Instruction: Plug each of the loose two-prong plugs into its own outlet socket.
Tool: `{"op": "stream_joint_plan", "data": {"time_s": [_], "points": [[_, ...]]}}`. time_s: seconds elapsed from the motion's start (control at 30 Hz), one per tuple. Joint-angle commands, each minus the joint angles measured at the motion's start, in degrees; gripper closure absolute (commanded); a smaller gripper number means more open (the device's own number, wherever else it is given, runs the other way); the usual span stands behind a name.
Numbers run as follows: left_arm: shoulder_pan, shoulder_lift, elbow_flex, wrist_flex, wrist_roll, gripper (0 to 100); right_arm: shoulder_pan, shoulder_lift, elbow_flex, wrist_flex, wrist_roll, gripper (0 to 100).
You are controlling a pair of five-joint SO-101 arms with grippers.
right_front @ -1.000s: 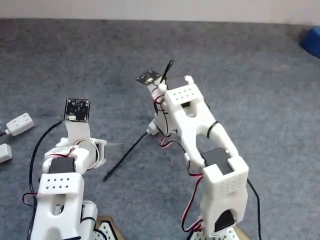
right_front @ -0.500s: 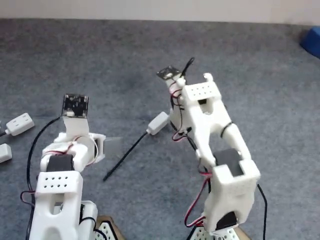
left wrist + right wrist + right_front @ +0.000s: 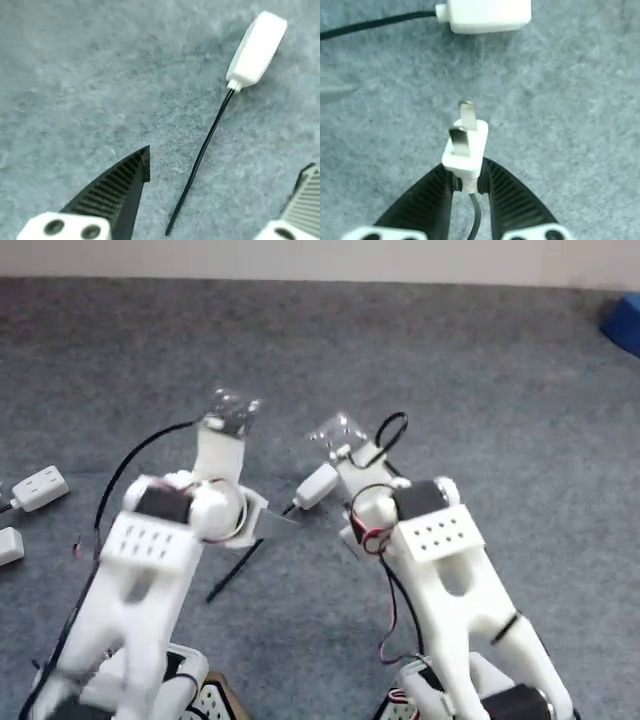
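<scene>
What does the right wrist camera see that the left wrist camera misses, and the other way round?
Right wrist view: the right hand shut on a white two-prong plug, prongs aimed at the white block. Left wrist view: the open left hand, and the block's black cable down to its loose end. Both: that white block, its cable, and the grey carpet.

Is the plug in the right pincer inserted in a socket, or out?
Out. The right pincer grips the two-prong plug; its bare prongs face the white socket, carpet between them.
</scene>
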Motion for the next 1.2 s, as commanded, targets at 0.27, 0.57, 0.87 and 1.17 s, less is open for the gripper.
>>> {"op": "stream_joint_plan", "data": {"time_s": [0.27, 0.57, 0.87, 1.17], "points": [[0.57, 26.33, -20.97, -0.09, -10.81, 59, -0.40, -3.12, 1.27, -1.54, 1.05, 99.0], [2.15, 30.11, -33.01, 5.71, -12.13, 76, -0.13, -3.12, 5.32, -4.53, 0.44, 99.0], [8.31, 42.68, -41.89, 8.62, -12.31, 83, -0.04, -3.12, 5.76, -3.12, -1.85, 99.0], [10.86, 52.44, -50.33, 8.70, -12.40, 83, -0.13, -3.12, 5.76, -3.03, -1.76, 99.0]]}}
